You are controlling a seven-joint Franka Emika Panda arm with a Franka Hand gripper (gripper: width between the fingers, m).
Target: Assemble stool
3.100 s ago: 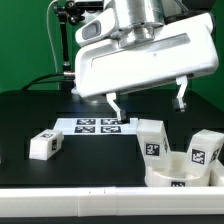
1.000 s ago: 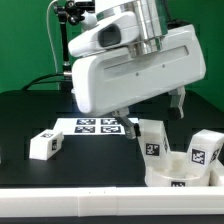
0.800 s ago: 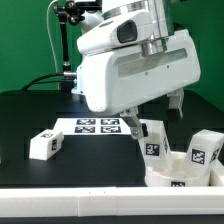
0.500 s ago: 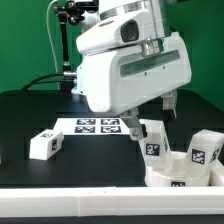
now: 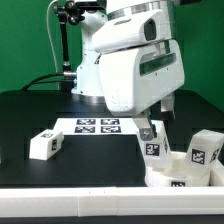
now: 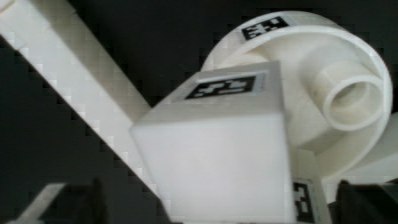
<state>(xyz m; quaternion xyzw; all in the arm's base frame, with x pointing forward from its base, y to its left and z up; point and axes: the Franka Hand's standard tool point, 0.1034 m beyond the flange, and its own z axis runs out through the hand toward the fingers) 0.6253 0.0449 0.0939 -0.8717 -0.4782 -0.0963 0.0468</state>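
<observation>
Wrist view shows the gripper [image 6: 191, 201] with its two dark fingers [image 6: 313, 196] standing apart, one on each side of a white block leg [image 6: 214, 150]. A dark gap is plain between the leg and the farther finger. On the other side the finger sits very close, and I cannot tell whether it touches. Nothing is clamped. The leg stands upright between the fingers, with a black-and-white tag on a side face.

Just past the leg, away from the gripper, lies the round seat [image 6: 329, 95], with a tag near its rim and a short peg sticking out. A long white bar [image 6: 63, 80] runs slantwise past the leg on its other side.

From the exterior view, the gripper [image 5: 157, 119] hangs under the big white arm [image 5: 140, 60], low over the black table [image 5: 30, 115], straddling the same leg [image 5: 152, 140]. The seat [image 5: 170, 174] sits just below and beside it. A second leg [image 5: 205, 148] stands by the seat, farther from the gripper. A third leg [image 5: 43, 145] lies well apart from the gripper, toward the exterior view's left. The marker board [image 5: 98, 126] lies flat near the gripper, between it and that third leg.
</observation>
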